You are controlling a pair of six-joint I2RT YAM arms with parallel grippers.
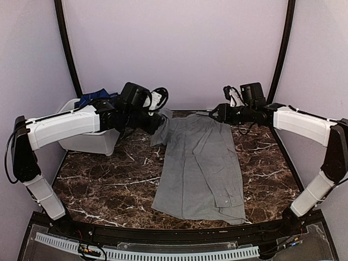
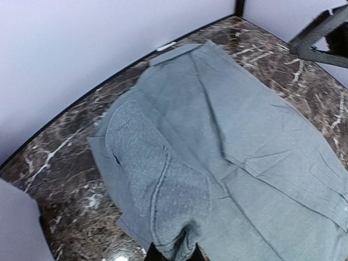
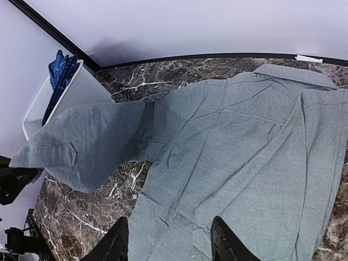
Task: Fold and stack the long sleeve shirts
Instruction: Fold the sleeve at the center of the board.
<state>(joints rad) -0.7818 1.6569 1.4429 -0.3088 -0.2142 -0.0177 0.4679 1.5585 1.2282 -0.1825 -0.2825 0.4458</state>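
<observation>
Flat at centre of table (image 1: 109, 185): grey shirt (image 1: 198, 168), collar far. L gripper (image 1: 156, 124) clamped on sleeve (image 3: 81, 147), raised at far left, prob. for folding inward. R gripper (image 1: 216, 113) half open, empty, above far-right shoulder. Plaid shirt (image 1: 93, 98) waiting in tub (image 1: 89, 142), far left.

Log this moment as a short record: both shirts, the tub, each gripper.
grey shirt: spread on the marble table, collar toward the far wall
sleeve: raised off the table, on the side nearest the tub
left gripper: shut on the sleeve end
right gripper: open, above the shirt near its collar end, holding nothing
plaid shirt: bunched inside the white tub
white tub: far left corner of the table
stack: not yet started
</observation>
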